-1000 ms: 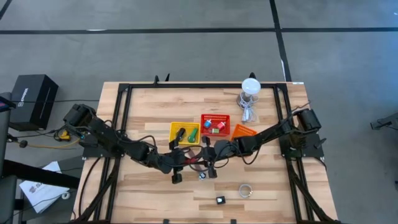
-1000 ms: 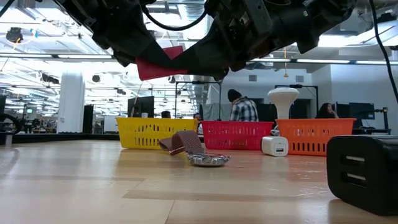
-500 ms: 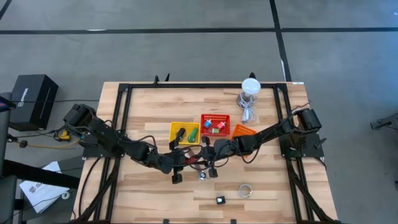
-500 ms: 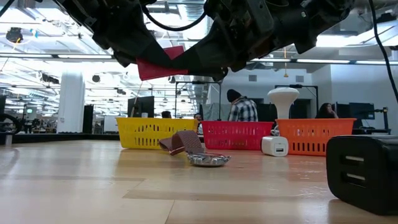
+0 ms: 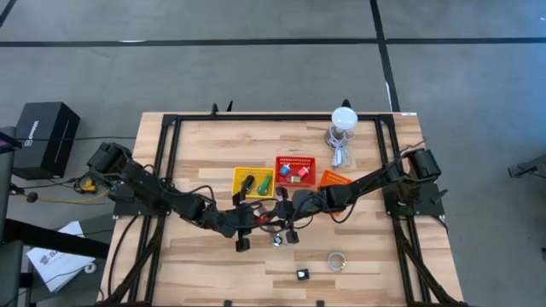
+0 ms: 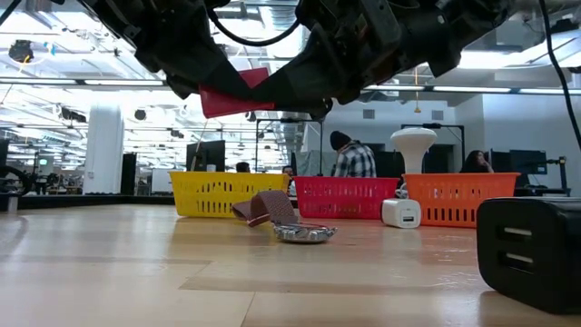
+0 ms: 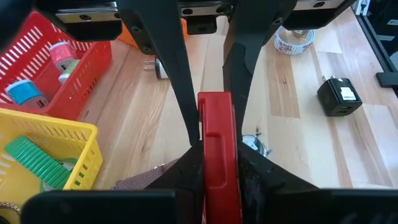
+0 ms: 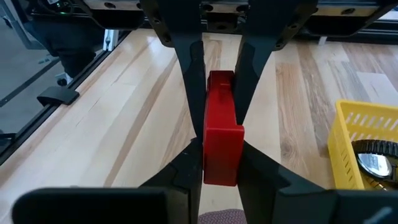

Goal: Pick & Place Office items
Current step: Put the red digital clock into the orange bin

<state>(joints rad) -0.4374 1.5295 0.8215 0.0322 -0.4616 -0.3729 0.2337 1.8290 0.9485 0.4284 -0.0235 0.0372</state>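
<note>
The red block (image 7: 216, 143) hangs in the air above the middle of the table (image 5: 213, 264), in front of the yellow basket (image 5: 241, 176) and the red basket (image 5: 295, 159), and both grippers clamp it at once. In the left wrist view it stands between the left gripper (image 7: 211, 134)'s two dark fingers (image 7: 171, 68), which press on its two flat sides. The right wrist view shows the same for the right gripper (image 8: 217, 134), whose fingers (image 8: 186, 68) squeeze the block from either side. In the low view the block shows as a red wedge (image 6: 234, 93) between the two dark arms, well above the wood.

This looks like a handover from one arm to the other. To do it well, only one gripper should let go, and only once the other's hold is firm and square on the flat sides. The releasing fingers should open wide enough to clear the block before that arm backs straight away, so the block is not dragged or twisted. Which arm is meant to keep it cannot be told. The keeper should hold level until the other is clear, then carry the block to a basket.

Below the block on the table lie a brown strip (image 6: 263, 208) and a metal clip (image 6: 304, 232), so a drop would land among them. Nearer the front edge sit a black plug (image 5: 302, 274) and a ring (image 5: 338, 260); the orange basket (image 5: 333, 180) stands beside the red one.
</note>
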